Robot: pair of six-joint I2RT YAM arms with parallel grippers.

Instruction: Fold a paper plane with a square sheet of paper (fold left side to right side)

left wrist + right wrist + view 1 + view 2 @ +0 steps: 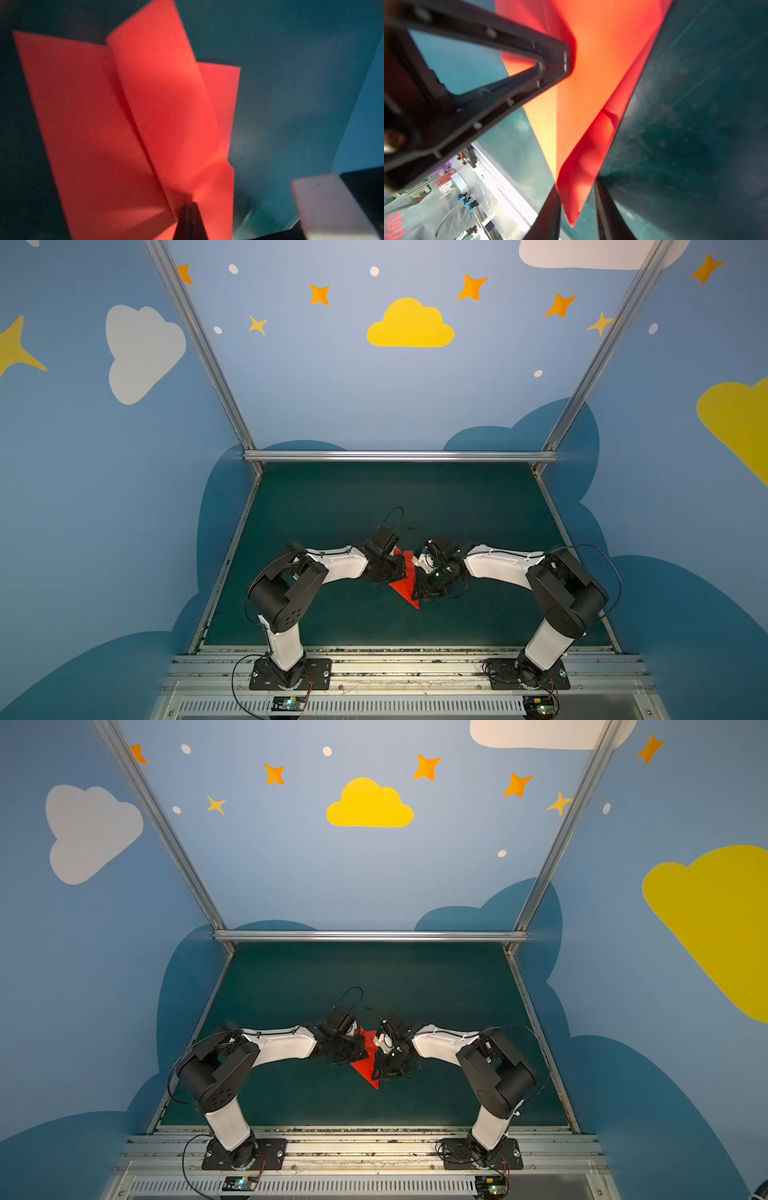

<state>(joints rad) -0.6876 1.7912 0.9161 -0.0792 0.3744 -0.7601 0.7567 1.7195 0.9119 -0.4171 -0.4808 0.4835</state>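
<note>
An orange label point(443, 180) reads "CAR" in part; pink letters on a grey shirt point(415, 209) are cut off.

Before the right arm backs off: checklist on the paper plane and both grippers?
1. Left gripper pinching the paper plane: ok, tips closed on its centre fold.
2. Right gripper open: ok, jaws apart, but a flap lies between them.
3. Pointed nose formed: ok.
4. Nose clear of the green mat: cannot tell.
5. Grippers clear of each other: cannot tell, very close in both top views.
</note>
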